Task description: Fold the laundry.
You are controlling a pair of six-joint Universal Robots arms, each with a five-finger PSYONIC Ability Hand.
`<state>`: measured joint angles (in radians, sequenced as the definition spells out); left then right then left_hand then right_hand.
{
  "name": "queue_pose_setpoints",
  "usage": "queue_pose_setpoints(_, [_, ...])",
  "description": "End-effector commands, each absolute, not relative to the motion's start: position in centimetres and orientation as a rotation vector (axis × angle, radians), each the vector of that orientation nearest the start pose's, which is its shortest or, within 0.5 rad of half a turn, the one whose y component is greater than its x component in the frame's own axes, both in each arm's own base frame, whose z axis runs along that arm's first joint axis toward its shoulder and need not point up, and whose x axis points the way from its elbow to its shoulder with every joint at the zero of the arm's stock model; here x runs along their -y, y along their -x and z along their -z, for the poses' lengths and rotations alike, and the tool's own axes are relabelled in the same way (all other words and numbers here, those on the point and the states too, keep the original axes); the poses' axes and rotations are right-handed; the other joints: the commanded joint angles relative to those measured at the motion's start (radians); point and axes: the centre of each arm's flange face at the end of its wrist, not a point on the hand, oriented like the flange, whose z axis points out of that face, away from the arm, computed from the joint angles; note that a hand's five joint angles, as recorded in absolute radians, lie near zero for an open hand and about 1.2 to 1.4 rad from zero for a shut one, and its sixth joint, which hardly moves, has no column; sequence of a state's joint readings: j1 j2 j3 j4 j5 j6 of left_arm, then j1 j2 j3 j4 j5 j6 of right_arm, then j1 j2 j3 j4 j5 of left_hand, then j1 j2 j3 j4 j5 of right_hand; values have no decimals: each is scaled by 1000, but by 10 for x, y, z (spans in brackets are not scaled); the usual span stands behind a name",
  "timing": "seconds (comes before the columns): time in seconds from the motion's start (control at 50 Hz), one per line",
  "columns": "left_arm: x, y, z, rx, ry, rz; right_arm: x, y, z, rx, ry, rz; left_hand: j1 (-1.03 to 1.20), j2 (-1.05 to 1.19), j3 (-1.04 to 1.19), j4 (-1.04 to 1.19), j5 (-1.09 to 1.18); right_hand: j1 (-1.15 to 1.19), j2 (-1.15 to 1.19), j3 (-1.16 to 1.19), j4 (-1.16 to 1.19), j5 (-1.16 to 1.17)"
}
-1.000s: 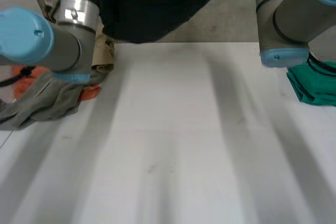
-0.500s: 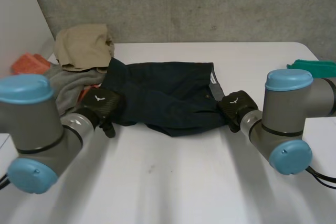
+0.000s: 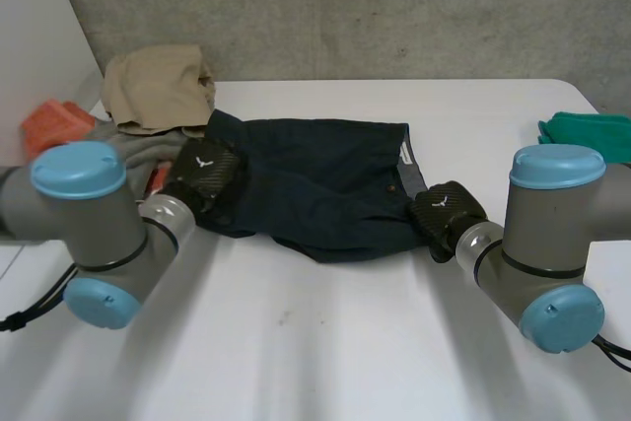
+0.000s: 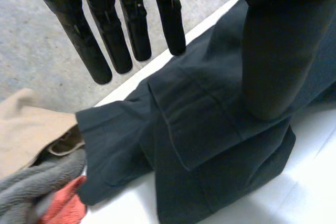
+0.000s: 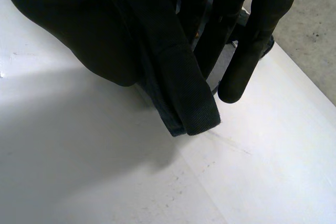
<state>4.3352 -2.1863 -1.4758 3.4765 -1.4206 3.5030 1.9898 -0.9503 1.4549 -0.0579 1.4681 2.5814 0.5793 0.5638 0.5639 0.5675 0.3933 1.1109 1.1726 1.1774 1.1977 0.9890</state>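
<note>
White table [image 3: 325, 362]: dark shorts [image 3: 315, 179] lie spread toward 12 o'clock. Your left hand [image 3: 202, 173] hovers at their 9 o'clock edge with its fingers straight, holding nothing. Your right hand [image 3: 446, 212] sits at the 4 o'clock corner, pinching their edge.

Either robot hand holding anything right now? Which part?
The right robot hand pinches the dark shorts at the edge of their waistband end. The left robot hand is open over the leg end, holding nothing.

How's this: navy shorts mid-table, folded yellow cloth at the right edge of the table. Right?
No: the folded cloth at the right edge of the table is green, not yellow; the head view shows it. The navy shorts do lie mid-table.
</note>
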Motion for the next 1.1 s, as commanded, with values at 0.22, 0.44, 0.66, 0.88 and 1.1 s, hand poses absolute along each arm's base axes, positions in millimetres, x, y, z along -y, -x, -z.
queue_pose_setpoints(0.22, [287, 293, -203, -2275, -1114, 2109, 289, -280, -170, -2222, 1327, 1828, 817, 833, 832, 829, 828, 285, 224, 219, 199, 233])
queue_pose_setpoints(0.44, [207, 249, -364, -1937, -963, 2453, 261, -254, -314, -2013, 1440, 2241, 817, 833, 832, 829, 828, 285, 224, 219, 199, 233])
queue_pose_setpoints(0.66, [201, 240, -346, -2084, -988, 2303, 253, -241, -358, -2073, 1455, 2210, 817, 833, 832, 829, 828, 285, 224, 219, 199, 233])
queue_pose_setpoints(0.88, [298, 285, -270, -2173, -1017, 2201, 317, -266, -284, -2216, 1486, 1977, 817, 833, 832, 829, 828, 285, 224, 219, 199, 233])
queue_pose_setpoints(1.1, [365, 315, -408, -976, -508, 3053, 394, -286, -384, -1531, 607, 2751, 817, 833, 832, 829, 828, 285, 224, 219, 199, 233])
